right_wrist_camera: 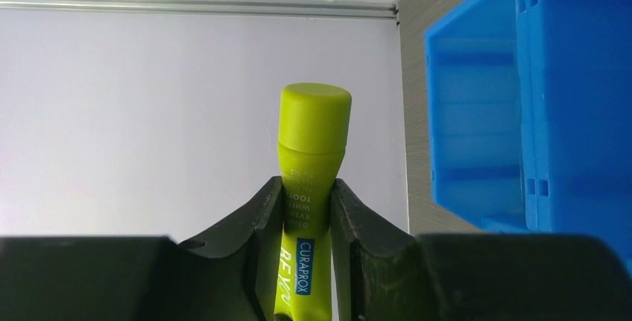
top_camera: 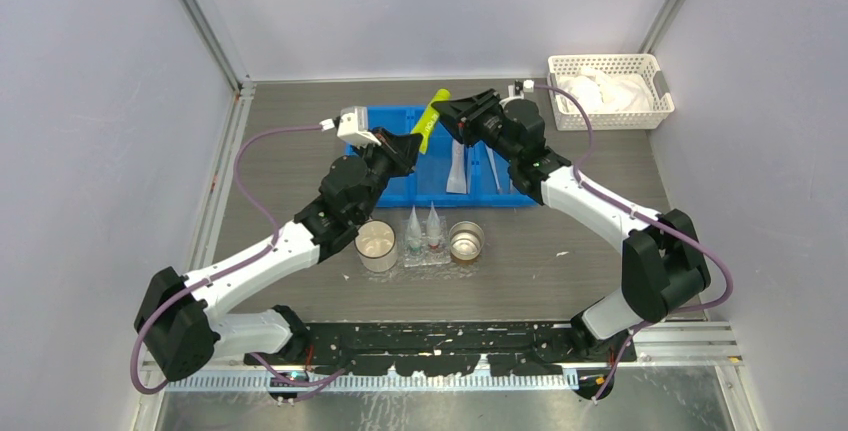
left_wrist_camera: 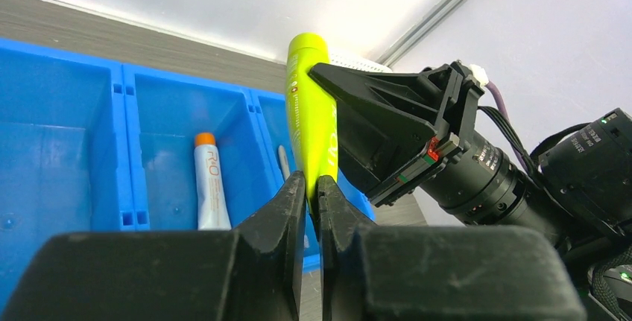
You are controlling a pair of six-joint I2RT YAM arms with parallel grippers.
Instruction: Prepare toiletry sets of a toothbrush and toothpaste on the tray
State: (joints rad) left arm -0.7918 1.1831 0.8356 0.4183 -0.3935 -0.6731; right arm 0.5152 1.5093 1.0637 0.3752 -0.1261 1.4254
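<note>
A lime-green toothpaste tube (top_camera: 431, 119) is held in the air over the blue bin (top_camera: 395, 189) by both grippers. My left gripper (top_camera: 412, 144) is shut on its flat crimped end (left_wrist_camera: 313, 187). My right gripper (top_camera: 444, 112) is shut on the tube just below its cap (right_wrist_camera: 307, 194). The tube also shows in the left wrist view (left_wrist_camera: 311, 105) and in the right wrist view (right_wrist_camera: 314, 131). The small clear tray (top_camera: 430, 260) sits in front of the bin. Two tapering packets stand on it, one greenish (top_camera: 413, 231) and one reddish (top_camera: 433, 227).
A white toothpaste tube with an orange cap (left_wrist_camera: 209, 187) and a toothbrush (left_wrist_camera: 284, 161) lie in the bin. A clear cup (top_camera: 377, 245) stands left of the tray and a metal tin (top_camera: 466, 241) right of it. A white lattice basket (top_camera: 610, 92) sits at the back right.
</note>
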